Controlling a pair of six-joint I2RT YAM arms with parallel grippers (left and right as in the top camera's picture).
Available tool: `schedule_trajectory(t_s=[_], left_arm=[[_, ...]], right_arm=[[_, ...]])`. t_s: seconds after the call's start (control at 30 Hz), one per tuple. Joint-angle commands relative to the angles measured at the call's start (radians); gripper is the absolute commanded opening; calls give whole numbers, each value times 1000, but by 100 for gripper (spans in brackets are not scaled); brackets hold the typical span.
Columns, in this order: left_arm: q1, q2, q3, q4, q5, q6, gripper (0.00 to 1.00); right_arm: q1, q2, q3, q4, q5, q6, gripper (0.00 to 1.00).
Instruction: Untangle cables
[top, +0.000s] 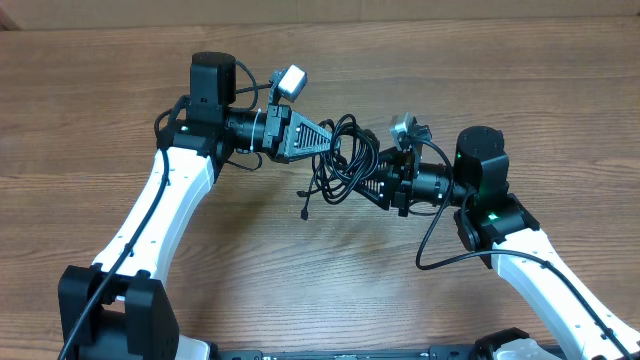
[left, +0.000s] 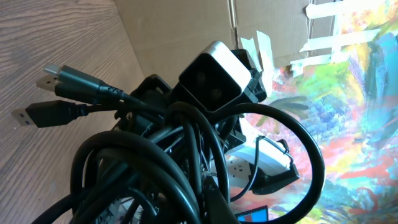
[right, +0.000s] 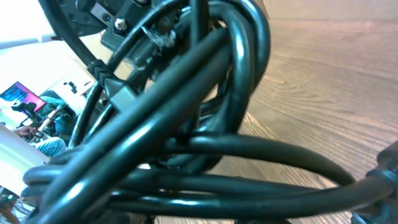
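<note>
**Cable knot caught between two grippers**

The cables (right: 205, 124) crowd the right wrist lens. Their thick black loops hide that arm's fingers, so it cannot be told whether the right gripper (top: 380, 178) is apart or together. In the left wrist view the same tangle fills the frame, with two plug ends (left: 37, 115) jutting left over the wood. From overhead, the left gripper (top: 332, 140) is clamped on the bundle's upper left side. The knot sits over the middle of the table (top: 300, 290) between both arms, and one loose strand (top: 303, 205) trails toward the near edge.

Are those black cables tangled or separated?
Tangled: the cables cross and loop in one clump; two plug ends hang loose.
</note>
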Motion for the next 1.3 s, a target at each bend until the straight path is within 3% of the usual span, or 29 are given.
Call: schedule_trajectory(t_s=[0.0, 0.23, 0.4, 0.67, 1.13, 1.27], left_arm=[[-7, 2, 24, 4, 23, -2, 4], [-15, 2, 24, 4, 16, -2, 4], [-23, 2, 24, 4, 25, -2, 4], [-18, 2, 23, 4, 27, -2, 4], [25, 2, 24, 0, 35, -2, 4], [32, 2, 23, 0, 35, -2, 4]], right_arm=[[12, 1, 24, 7, 2, 15, 38], [58, 1, 24, 59, 3, 14, 36], [63, 1, 24, 58, 6, 14, 13], [63, 1, 24, 32, 6, 14, 4], [46, 1, 24, -14, 10, 15, 4], [26, 1, 24, -42, 98, 104, 4]])
